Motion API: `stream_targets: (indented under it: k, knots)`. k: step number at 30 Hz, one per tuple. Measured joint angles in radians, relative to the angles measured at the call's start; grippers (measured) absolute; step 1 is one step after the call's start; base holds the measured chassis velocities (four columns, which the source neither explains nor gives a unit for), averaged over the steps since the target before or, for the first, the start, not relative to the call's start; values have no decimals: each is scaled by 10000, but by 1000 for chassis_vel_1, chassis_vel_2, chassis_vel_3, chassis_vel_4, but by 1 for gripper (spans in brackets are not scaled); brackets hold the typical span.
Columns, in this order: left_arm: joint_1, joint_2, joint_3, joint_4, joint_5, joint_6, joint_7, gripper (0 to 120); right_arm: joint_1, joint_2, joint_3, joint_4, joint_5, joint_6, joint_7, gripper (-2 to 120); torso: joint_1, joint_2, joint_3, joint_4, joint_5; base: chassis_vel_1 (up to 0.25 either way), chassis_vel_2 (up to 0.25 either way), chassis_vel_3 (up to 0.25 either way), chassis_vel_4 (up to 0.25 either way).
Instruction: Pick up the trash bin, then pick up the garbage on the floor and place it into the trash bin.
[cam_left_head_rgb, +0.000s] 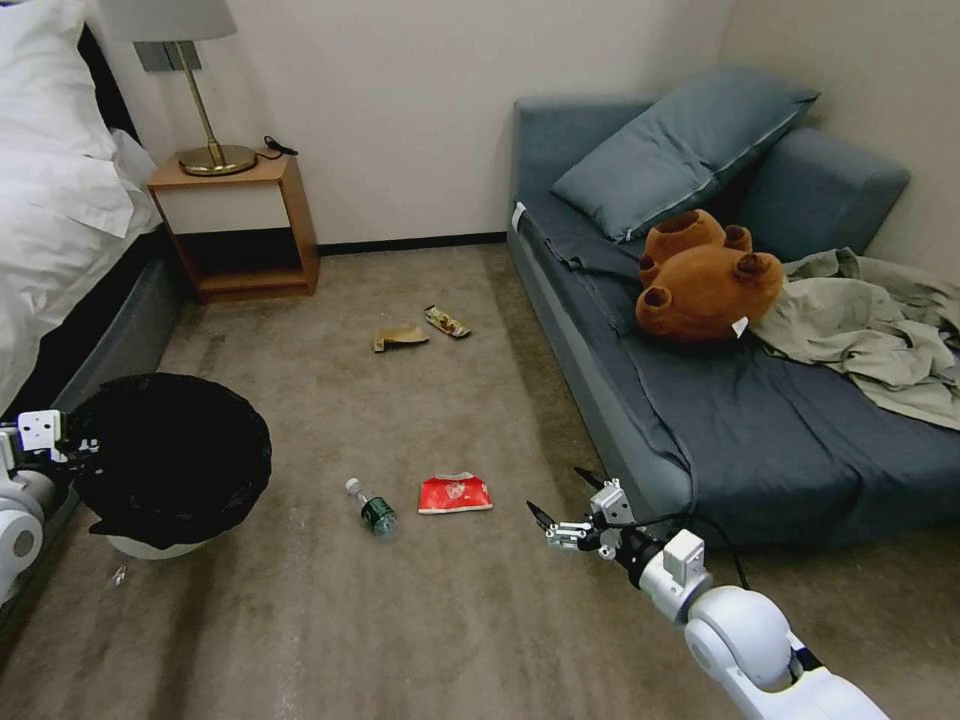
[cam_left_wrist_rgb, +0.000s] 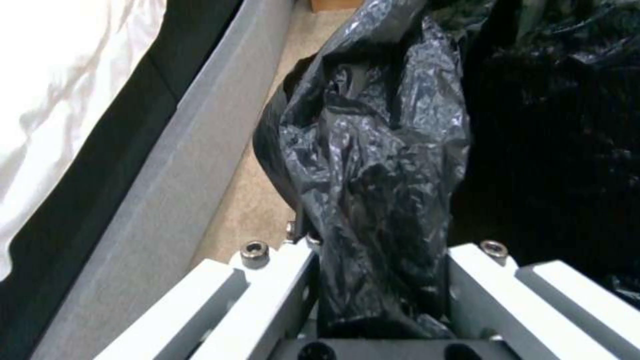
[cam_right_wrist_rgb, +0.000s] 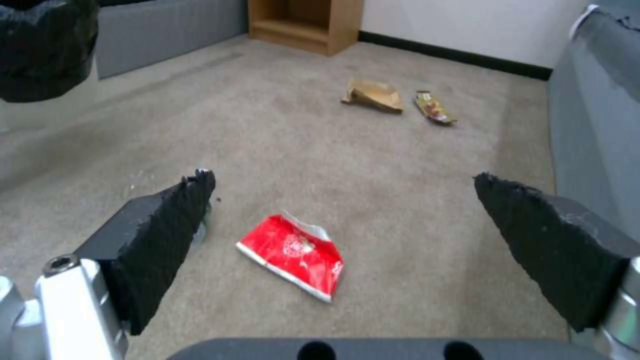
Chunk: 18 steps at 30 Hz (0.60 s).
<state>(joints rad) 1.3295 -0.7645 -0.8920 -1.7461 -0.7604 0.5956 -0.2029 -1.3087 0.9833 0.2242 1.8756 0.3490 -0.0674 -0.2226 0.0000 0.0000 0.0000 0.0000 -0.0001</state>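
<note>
- Left gripper (cam_left_head_rgb: 80, 447): at the robot's left, beside the bed (cam_left_head_rgb: 60, 200). Its jaws are clamped on the rim of the bin (cam_left_head_rgb: 170, 465), pinching a bunched fold of the black liner (cam_left_wrist_rgb: 373, 170) between them.
- Bin: held at the left gripper, close to the bed's grey base. The liner covers the rim; the white wall shows below it. Whether the bin base touches the carpet (cam_left_head_rgb: 400, 620) cannot be told.
- Right gripper (cam_left_head_rgb: 563, 506): well above the carpet, just in front of the sofa (cam_left_head_rgb: 720, 420). Its jaws stand wide apart and hold nothing.
- Red packet (cam_left_head_rgb: 455, 494): flat on the carpet, near the right gripper and to its left. In the right wrist view it lies between and beyond the two black fingers (cam_right_wrist_rgb: 167, 235), not touching them.
- Bottle (cam_left_head_rgb: 372, 507): on its side on the carpet, just left of the red packet, apart from it.
- Paper scrap (cam_left_head_rgb: 399, 337): on the carpet farther off, toward the nightstand (cam_left_head_rgb: 240, 225).
- Wrapper (cam_left_head_rgb: 447, 321): just beside the paper scrap, on its sofa side, apart from it.
- Bear (cam_left_head_rgb: 705, 280) and garment (cam_left_head_rgb: 870, 330): on the sofa, touching each other.
</note>
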Motion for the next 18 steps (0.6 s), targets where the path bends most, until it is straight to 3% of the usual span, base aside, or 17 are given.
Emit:
stream_targets:
  k: [18]
  knots:
    - [-21, 181, -300, 384, -83, -2, 64, 4, 1430, 239, -1378, -458, 96, -172, 57, 100, 0, -1, 1, 0, 1, -80, 84, 78, -81]
